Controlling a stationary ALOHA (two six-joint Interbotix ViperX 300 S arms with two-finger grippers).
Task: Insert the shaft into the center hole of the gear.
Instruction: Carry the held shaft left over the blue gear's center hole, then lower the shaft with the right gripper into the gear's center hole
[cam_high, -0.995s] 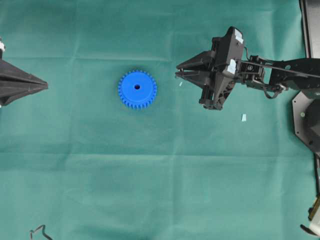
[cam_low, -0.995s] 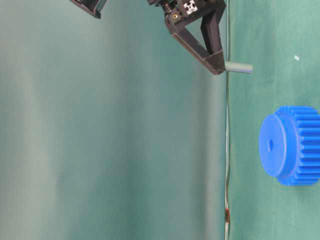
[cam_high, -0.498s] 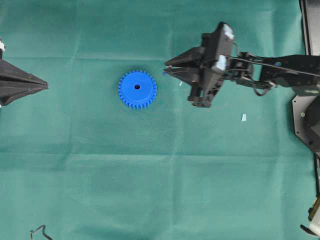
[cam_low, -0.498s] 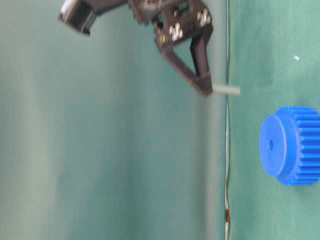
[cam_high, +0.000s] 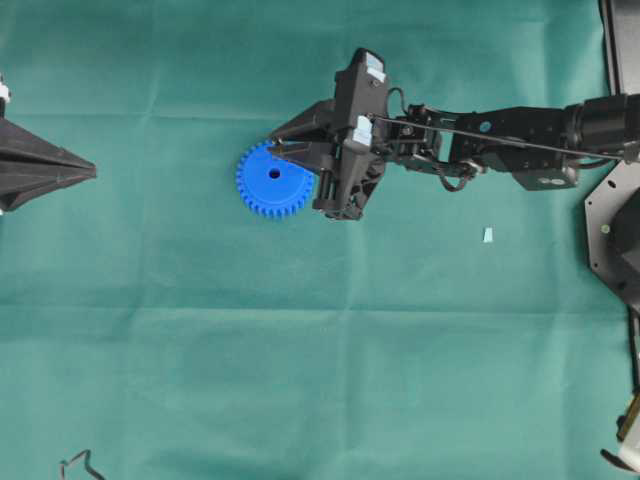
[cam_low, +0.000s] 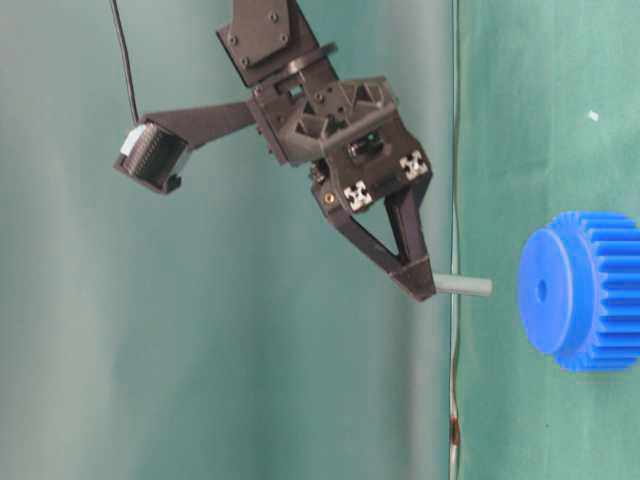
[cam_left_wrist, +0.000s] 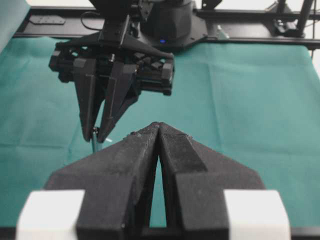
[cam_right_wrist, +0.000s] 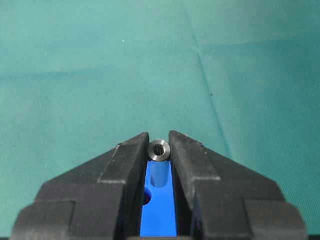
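The blue gear (cam_high: 272, 182) lies flat on the green cloth with its center hole (cam_high: 274, 174) facing up. My right gripper (cam_high: 277, 149) is shut on the silvery-grey shaft (cam_low: 463, 287) and hovers over the gear's far rim. In the table-level view the shaft points at the gear (cam_low: 585, 290), about level with the hole (cam_low: 541, 290), with a small gap between them. In the right wrist view the shaft's end (cam_right_wrist: 159, 149) sits between the fingertips with the gear (cam_right_wrist: 161, 210) below. My left gripper (cam_high: 90, 172) is shut and empty at the left edge.
A small pale blue scrap (cam_high: 488, 235) lies on the cloth right of the gear. A dark bent wire (cam_high: 75, 463) sits at the bottom left corner. The right arm's base (cam_high: 615, 230) stands at the right edge.
My right gripper has carried the shaft leftward from well right of the gear to just above its rim. In the table-level view the shaft has come level with the hole. The left gripper has not moved.
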